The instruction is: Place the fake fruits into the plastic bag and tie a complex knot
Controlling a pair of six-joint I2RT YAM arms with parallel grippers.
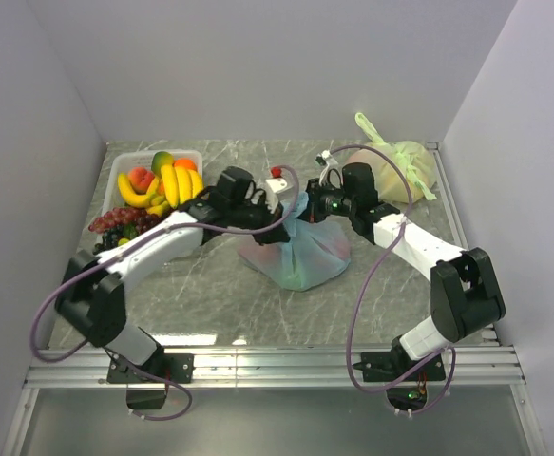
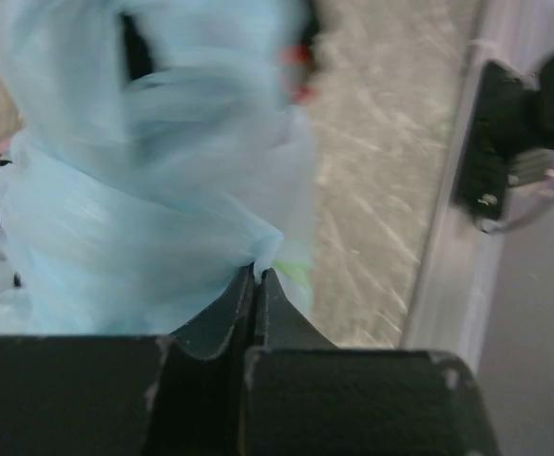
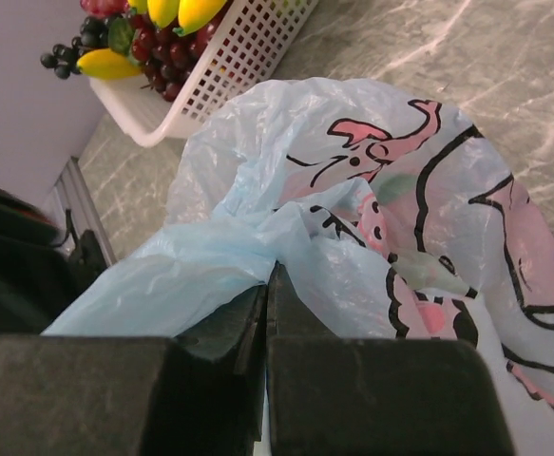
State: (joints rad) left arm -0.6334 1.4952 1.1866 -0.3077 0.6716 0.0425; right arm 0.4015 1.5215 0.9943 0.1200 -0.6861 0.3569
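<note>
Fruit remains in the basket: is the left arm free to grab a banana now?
Probably not: the left tool is shut on the plastic bag, though the bananas lie near, unobstructed.

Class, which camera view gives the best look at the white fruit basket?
The top view: most of the basket shows, heaped with fruit. The right wrist view catches only one corner of it; the left wrist view shows none, just the blurred blue bag.
</note>
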